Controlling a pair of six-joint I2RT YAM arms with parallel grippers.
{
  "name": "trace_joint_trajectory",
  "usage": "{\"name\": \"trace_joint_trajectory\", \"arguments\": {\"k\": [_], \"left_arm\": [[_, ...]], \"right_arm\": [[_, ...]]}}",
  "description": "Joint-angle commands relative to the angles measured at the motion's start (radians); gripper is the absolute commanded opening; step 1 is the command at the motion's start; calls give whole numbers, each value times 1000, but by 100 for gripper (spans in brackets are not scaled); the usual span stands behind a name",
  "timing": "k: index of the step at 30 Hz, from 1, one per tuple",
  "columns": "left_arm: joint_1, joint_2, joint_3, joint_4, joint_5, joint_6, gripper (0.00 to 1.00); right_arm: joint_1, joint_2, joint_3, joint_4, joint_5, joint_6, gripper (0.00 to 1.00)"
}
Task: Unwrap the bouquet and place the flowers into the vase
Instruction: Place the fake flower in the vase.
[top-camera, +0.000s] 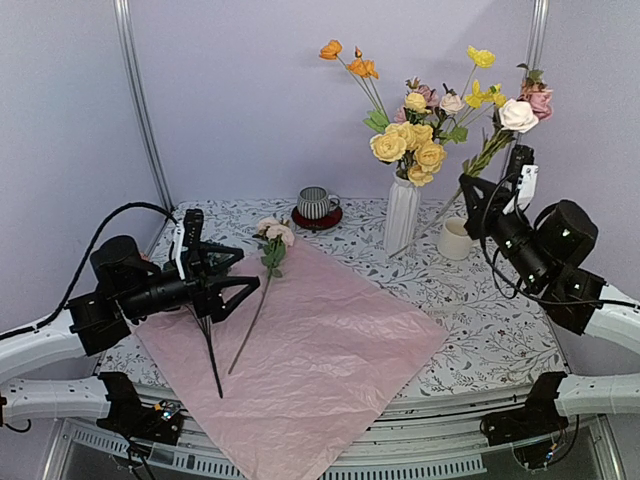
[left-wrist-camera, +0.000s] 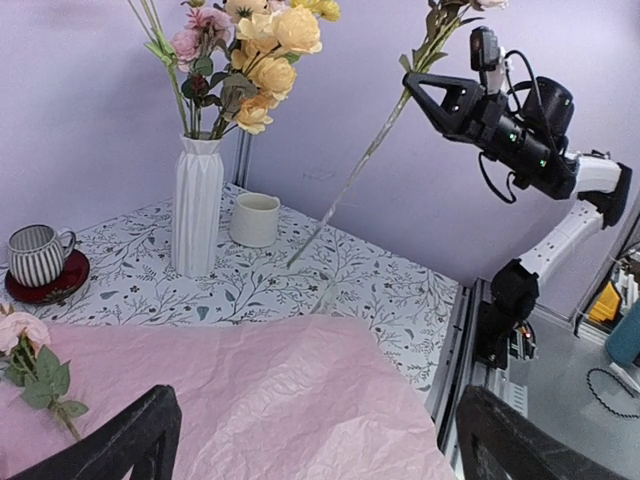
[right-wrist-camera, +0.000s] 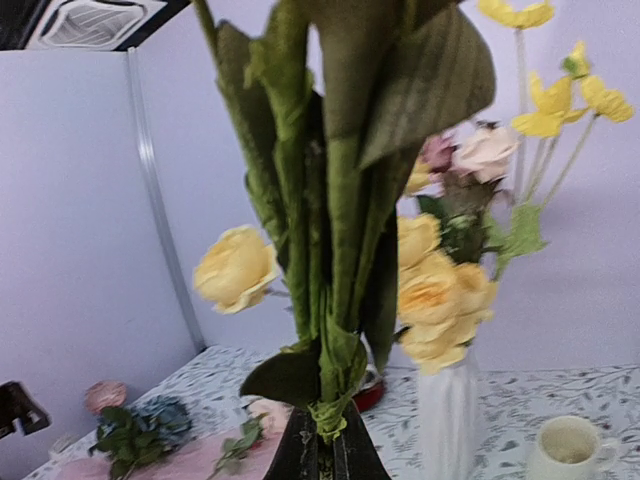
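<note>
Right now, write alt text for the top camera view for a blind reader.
The right gripper holds a white rose raised on its stem beside a white vase full of flowers. The left gripper hangs open over pink paper where a few flowers lie.

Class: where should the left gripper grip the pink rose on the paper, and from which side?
Probably mid-stem, below the leaves, coming down from above with jaws across it: the pink rose lies flat on the pink paper, its stem bare there, beside the open left gripper.
</note>
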Motion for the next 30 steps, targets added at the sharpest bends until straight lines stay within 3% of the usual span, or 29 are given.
{"name": "trace_joint_trajectory", "arguments": {"k": [1, 8, 13, 16, 22, 27, 30], "left_arm": [[-7, 15, 1, -7, -48, 27, 98], [-7, 32, 8, -33, -70, 20, 98], [-8, 18, 3, -47, -77, 14, 98], [-6, 13, 3, -52, -79, 19, 98], [-7, 39, 18, -47, -76, 31, 98], [-7, 73, 27, -31, -60, 25, 98], [-7, 77, 28, -31, -57, 21, 98]], "right_arm": [[-150, -3, 100, -39, 73, -59, 2], [-247, 90, 220, 2, -26, -84, 2], [-245, 80, 232, 21, -357, -185, 2], [-207, 71, 251, -2, -455, -269, 2], [-26, 205, 472, -204, -438, -421, 2], [152, 359, 635, -243, -268, -572, 2], [181, 487, 798, -319, -217, -609, 2]]}}
